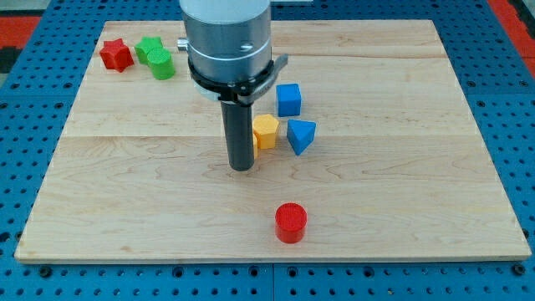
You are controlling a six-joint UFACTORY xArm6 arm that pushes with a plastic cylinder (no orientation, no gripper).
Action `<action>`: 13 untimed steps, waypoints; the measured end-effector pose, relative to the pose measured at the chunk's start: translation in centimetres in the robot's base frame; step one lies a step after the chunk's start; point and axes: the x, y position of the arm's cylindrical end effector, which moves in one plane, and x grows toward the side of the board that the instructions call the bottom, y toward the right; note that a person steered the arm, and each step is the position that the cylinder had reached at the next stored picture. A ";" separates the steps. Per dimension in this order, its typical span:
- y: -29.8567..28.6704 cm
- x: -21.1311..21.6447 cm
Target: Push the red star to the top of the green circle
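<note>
so my tip [241, 167] is parked mid-board just beside the yellow block [266, 131] (plain rod, no jaws to open or close), well apart from the red star [116, 55] up in the top-left corner, just left of the green star [149, 48] and green circle [162, 64], so i'd guess it has to travel over there first.
</note>
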 end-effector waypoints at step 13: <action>-7.3 -21.6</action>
